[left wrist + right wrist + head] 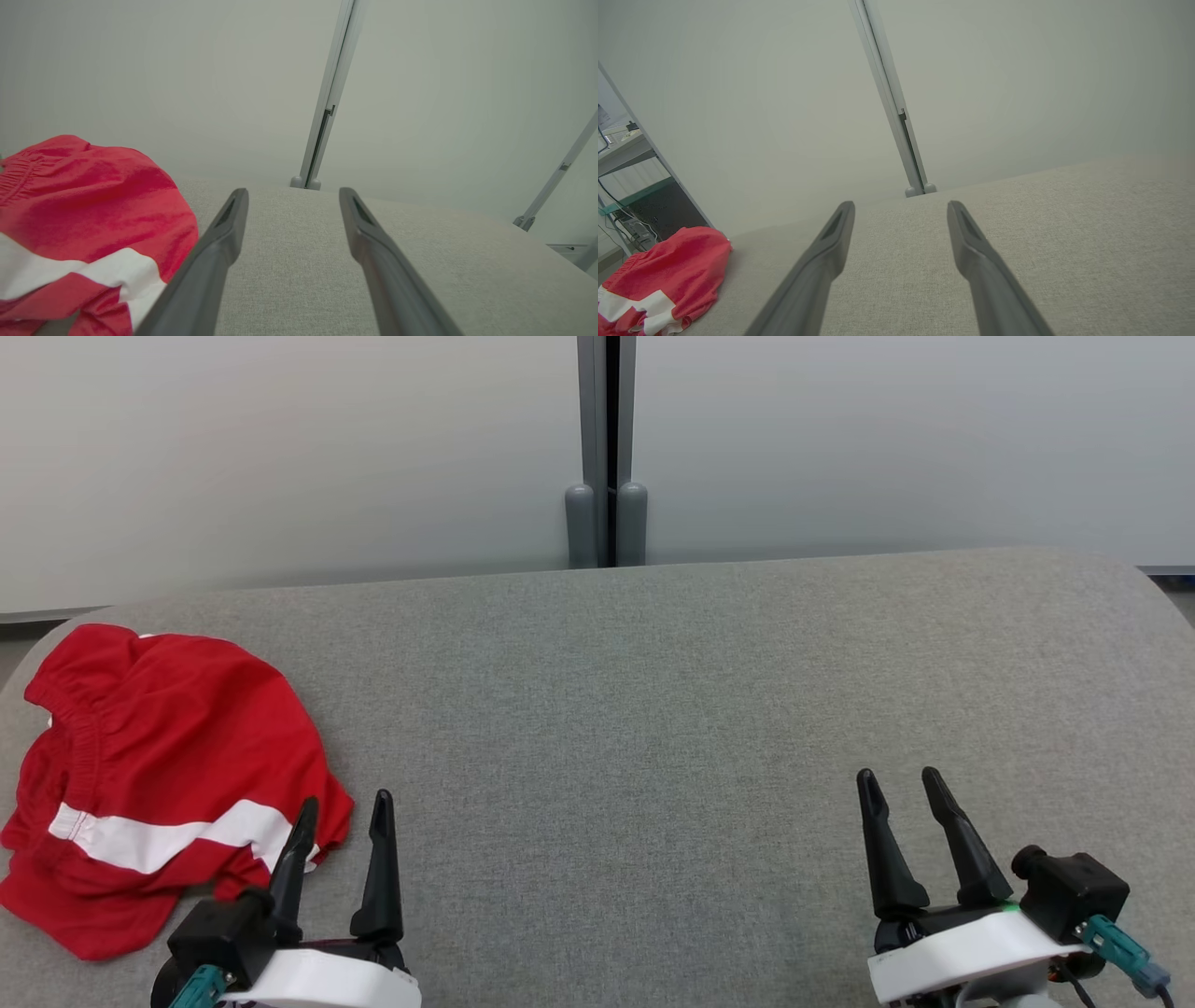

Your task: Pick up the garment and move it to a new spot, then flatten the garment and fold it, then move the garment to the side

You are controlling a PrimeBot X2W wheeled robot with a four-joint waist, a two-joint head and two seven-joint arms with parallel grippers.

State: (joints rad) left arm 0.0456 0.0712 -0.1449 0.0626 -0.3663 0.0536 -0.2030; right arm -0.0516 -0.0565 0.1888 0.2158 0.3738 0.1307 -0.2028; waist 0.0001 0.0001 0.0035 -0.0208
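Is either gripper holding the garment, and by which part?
Nothing is held. The left gripper and right gripper stand open; the garment lies loose.

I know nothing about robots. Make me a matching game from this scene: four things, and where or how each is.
1 garment
2 left gripper
3 right gripper
4 grey post

a open, over bare table, lower right
b upright behind the table
c crumpled at the left end
d open, next to the garment

Pairs: 1-c, 2-d, 3-a, 4-b
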